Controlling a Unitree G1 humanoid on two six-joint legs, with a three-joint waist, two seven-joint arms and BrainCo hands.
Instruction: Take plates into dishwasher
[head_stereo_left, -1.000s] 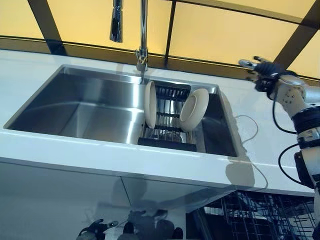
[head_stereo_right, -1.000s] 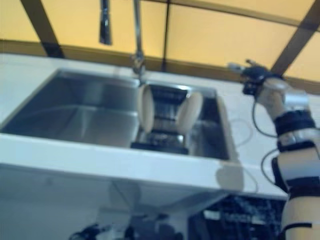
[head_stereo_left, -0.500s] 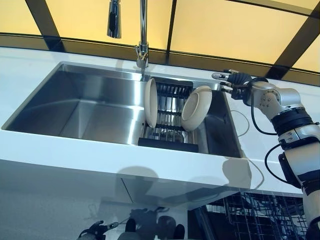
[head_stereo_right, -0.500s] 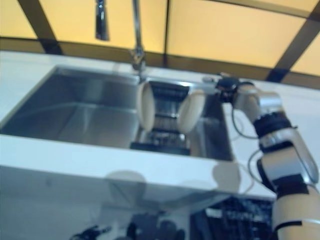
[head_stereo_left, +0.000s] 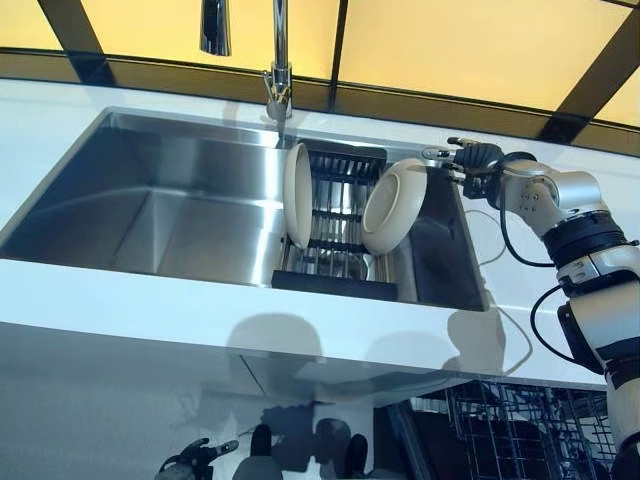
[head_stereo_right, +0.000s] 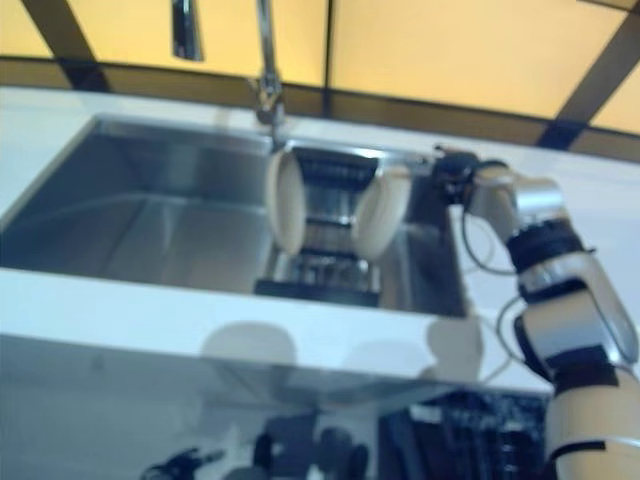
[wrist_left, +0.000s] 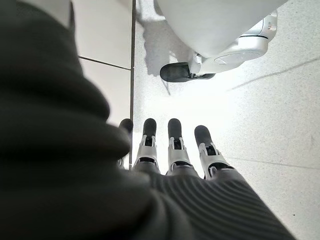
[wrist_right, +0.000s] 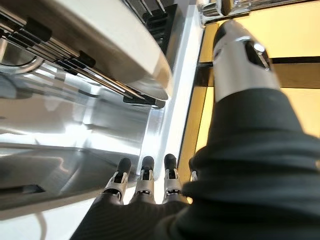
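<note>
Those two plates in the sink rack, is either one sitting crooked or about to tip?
The left plate stands nearly upright in the rack. The right plate leans well over toward the right hand, which hovers open at its rim. Nothing looks spilled or broken.

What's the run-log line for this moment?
right hand: open, beside right plate | left hand: open, idle | two plates in sink rack

A white tabletop (head_stereo_left: 120, 300) holds a steel sink (head_stereo_left: 150, 210); a dark rack (head_stereo_left: 335, 250) in it carries apparently two plates (head_stereo_left: 393, 207).
</note>
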